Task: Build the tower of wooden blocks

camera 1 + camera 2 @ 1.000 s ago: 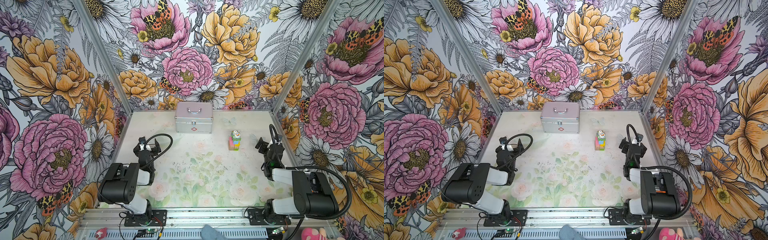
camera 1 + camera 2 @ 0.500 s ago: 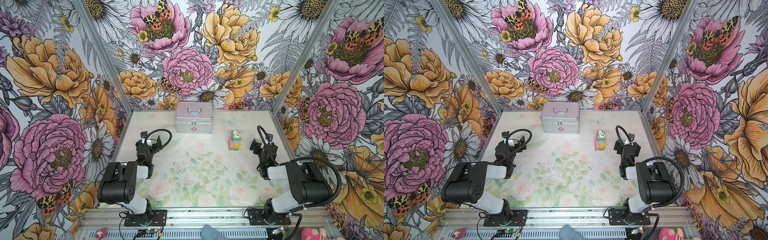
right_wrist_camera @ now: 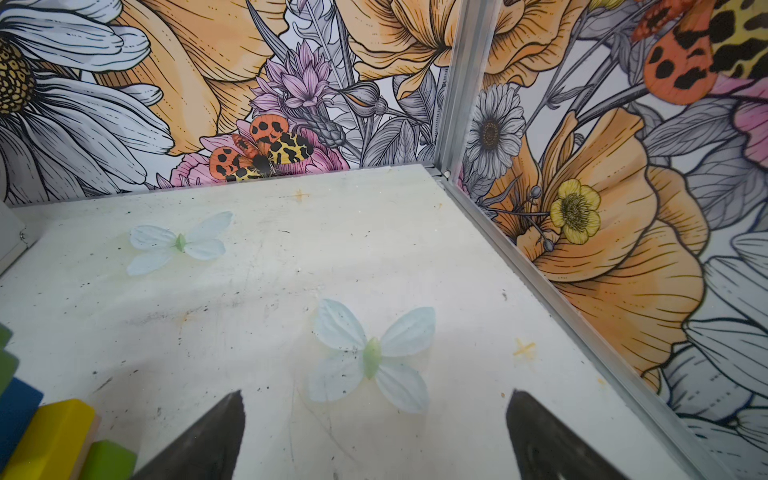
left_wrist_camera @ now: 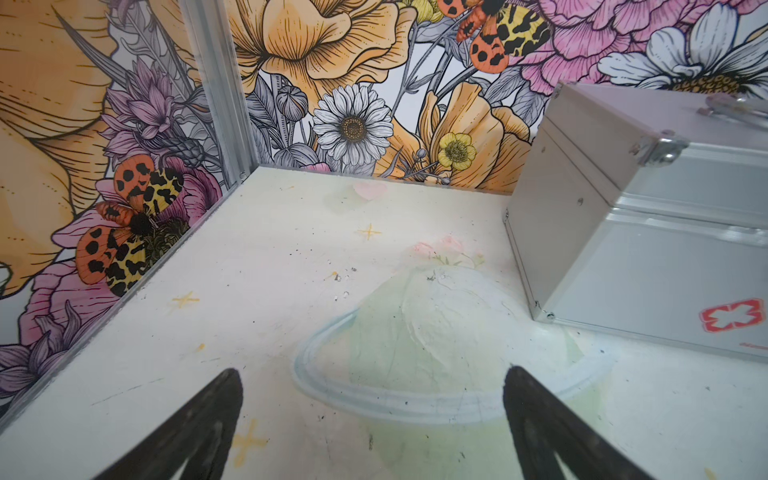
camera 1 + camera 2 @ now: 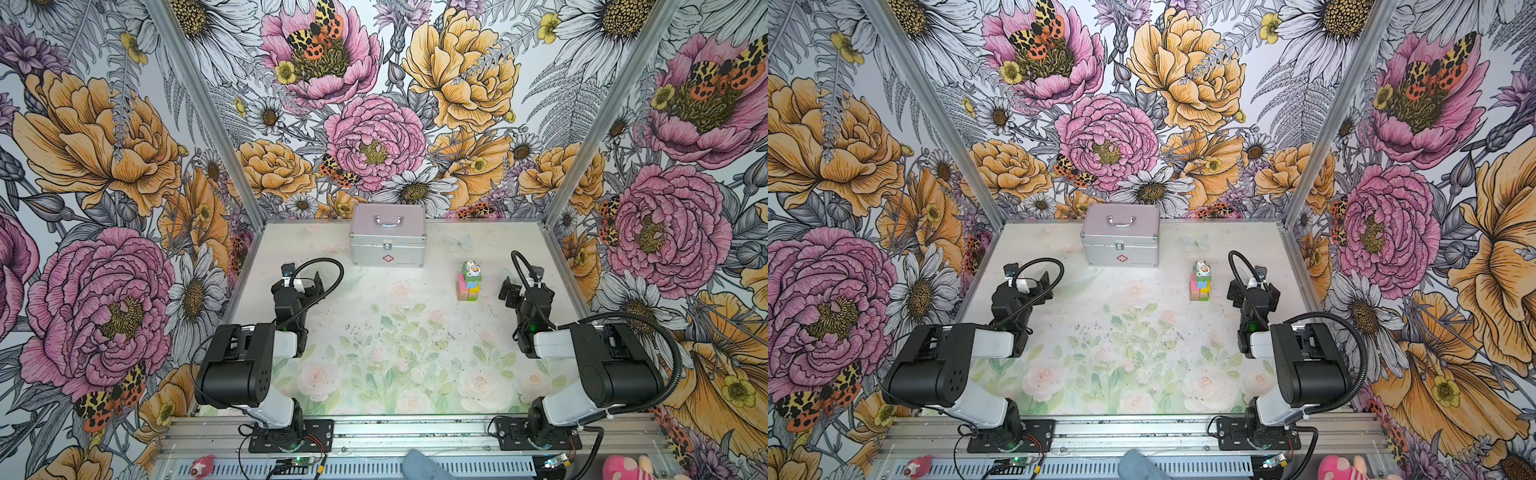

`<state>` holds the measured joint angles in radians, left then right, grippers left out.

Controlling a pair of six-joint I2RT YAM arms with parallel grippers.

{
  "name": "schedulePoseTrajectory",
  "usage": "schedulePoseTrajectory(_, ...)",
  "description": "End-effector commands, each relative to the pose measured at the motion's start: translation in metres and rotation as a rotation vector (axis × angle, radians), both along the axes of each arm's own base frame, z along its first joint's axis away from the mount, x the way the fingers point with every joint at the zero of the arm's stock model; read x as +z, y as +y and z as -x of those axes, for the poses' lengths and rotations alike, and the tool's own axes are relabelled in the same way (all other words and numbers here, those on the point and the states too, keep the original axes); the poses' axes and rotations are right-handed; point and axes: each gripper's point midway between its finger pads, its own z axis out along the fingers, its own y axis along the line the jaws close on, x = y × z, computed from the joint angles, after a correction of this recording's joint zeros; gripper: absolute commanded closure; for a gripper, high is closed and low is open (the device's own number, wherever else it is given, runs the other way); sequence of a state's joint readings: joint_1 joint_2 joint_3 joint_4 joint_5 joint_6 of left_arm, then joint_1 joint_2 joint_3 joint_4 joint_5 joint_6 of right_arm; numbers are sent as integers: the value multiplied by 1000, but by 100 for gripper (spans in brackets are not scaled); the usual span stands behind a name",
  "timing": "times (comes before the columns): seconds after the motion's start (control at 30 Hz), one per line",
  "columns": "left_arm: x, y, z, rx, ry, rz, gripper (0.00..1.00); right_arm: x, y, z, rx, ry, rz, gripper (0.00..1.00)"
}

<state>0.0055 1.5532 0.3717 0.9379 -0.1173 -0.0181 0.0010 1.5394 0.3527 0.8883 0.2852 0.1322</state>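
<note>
Left hand [image 4: 372, 370] and right hand [image 3: 376, 392] both empty, jaws apart. Tower [image 5: 469, 283] stands upright on the counter [image 5: 395, 332], right of centre in both top views, near the right hand. Nothing loose lies around it. Stacking appears complete; any withdrawal must avoid nudging it.

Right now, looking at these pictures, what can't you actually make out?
- The tower: too small in both top views to count its blocks or read the figure on top; the right wrist view's edge cuts it off, leaving a few coloured corners.
- The silver case: its shut lid hides the contents; the left wrist view's edge crops it.
- The left gripper and right gripper: only open fingertips show in the wrist views.
</note>
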Motion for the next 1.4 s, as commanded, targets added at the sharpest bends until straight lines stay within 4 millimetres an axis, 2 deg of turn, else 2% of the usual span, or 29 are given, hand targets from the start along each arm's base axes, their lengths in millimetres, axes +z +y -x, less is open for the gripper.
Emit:
schedulePoseTrajectory(0.0, 4, 7, 0, 49, -13, -23, 1, 13, 0, -5, -7, -41, 14, 0)
schedulePoseTrajectory(1.37, 5, 6, 1, 57, -15, -30, 1, 13, 0, -5, -8, -40, 14, 0)
